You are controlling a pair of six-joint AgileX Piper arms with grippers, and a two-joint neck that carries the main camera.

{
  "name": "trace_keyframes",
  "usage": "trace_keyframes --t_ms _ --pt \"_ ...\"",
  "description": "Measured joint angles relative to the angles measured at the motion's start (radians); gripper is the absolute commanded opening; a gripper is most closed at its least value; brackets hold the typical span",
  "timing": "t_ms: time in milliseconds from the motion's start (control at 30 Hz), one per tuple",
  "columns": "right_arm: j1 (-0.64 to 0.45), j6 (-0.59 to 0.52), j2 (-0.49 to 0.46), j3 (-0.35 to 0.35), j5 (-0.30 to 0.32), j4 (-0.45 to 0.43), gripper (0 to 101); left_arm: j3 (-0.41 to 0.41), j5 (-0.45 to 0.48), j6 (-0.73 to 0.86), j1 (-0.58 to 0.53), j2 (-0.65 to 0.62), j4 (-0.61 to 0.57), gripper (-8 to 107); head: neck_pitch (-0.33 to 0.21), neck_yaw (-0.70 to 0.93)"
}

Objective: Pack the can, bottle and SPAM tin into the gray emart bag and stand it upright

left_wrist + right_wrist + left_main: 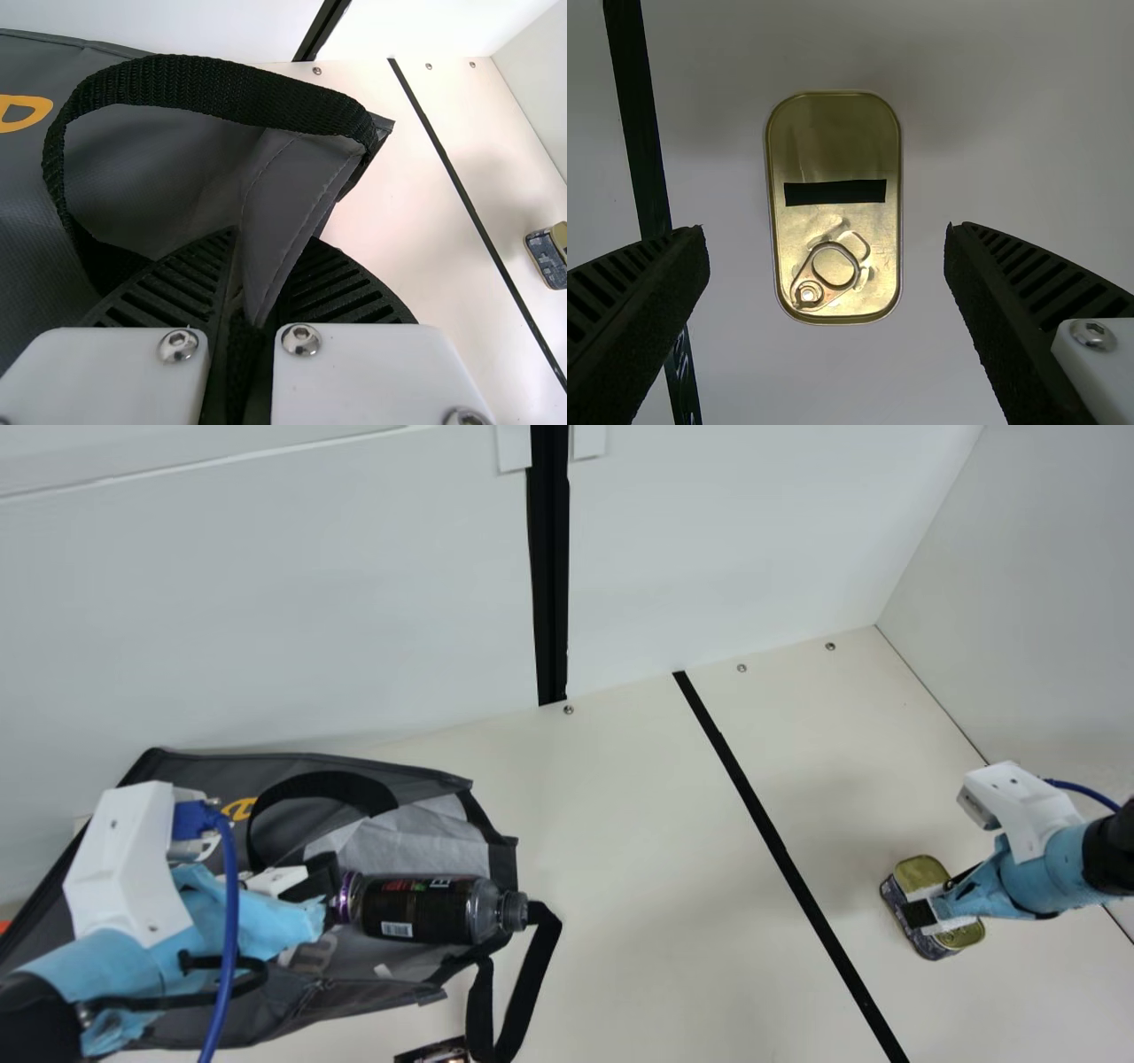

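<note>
Pickup of the SPAM tin (920, 870), most likely, as the step in hand: flat on the cream table (638, 886) right of the black stripe (778, 849), well apart from the gray emart bag (354, 1001), pull ring (806, 292) uppermost. Right gripper (826, 232) released and astride, a ribbed finger (647, 310) off either long side, neither touching. Left gripper (270, 243) clenched on a fold of fabric (292, 190) at the bag's mouth, probably to keep the opening wide. Bag lying over, bottle (425, 911) on its side in that mouth, cap (514, 912) out past the rim near a loose black handle (527, 979). At the main view's bottom edge, a dark printed thing (434, 1052), perhaps the can, too cut off for certainty. Next, by this judgement: ease down if need be, close squarely on the long sides, lift clear and carry across to the mouth, with the left pinch kept firm against sagging. Bottle in need of a push deeper, for fear of rolling out; bag upright only once fully loaded.
</note>
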Motion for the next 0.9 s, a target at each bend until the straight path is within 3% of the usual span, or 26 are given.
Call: trace_keyframes --t_ms 633,900 --pt "0.056 0.076 0.098 0.038 -0.102 -0.039 95 0.000 0.000 0.000 0.000 0.000 0.000 -8 0.000 0.002" --pt "0.064 0.095 0.124 0.041 -0.127 -0.062 42 0.000 0.000 0.000 0.000 0.000 0.000 -8 0.000 0.000"
